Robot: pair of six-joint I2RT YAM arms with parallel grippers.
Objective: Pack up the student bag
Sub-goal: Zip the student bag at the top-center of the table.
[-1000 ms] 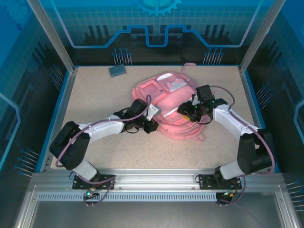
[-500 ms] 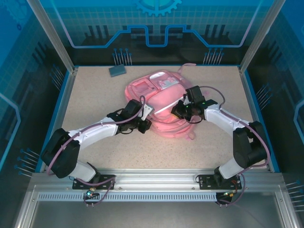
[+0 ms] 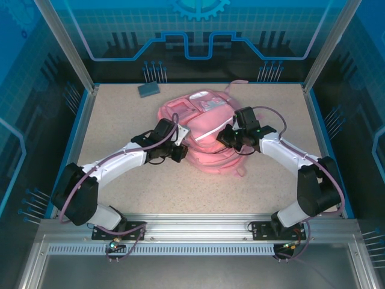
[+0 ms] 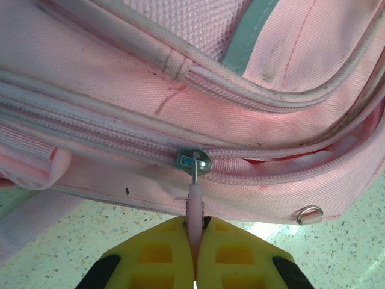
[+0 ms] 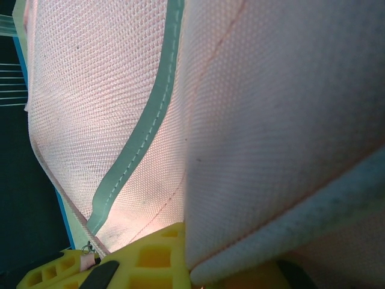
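The pink student bag (image 3: 201, 120) lies in the middle of the table, front pockets up. At its near left edge my left gripper (image 3: 181, 150) is shut on the pink zipper pull (image 4: 195, 201). The pull hangs from a metal slider (image 4: 194, 162) on the main zip. To the right of the slider the zip stands slightly apart. My right gripper (image 3: 226, 139) is on the bag's right side, shut on a fold of the bag fabric (image 5: 252, 120). That fold covers one finger; the other yellow finger (image 5: 153, 256) shows beside it.
A small grey-blue flat object (image 3: 148, 89) lies at the back left of the speckled table (image 3: 120, 114). A metal ring (image 4: 309, 213) hangs on the bag's lower seam. Blue walls and metal posts ring the table.
The left gripper has moved left and back with the zipper pull in it. The bag shifted left and back with it. The right gripper followed, and closed on the fabric.
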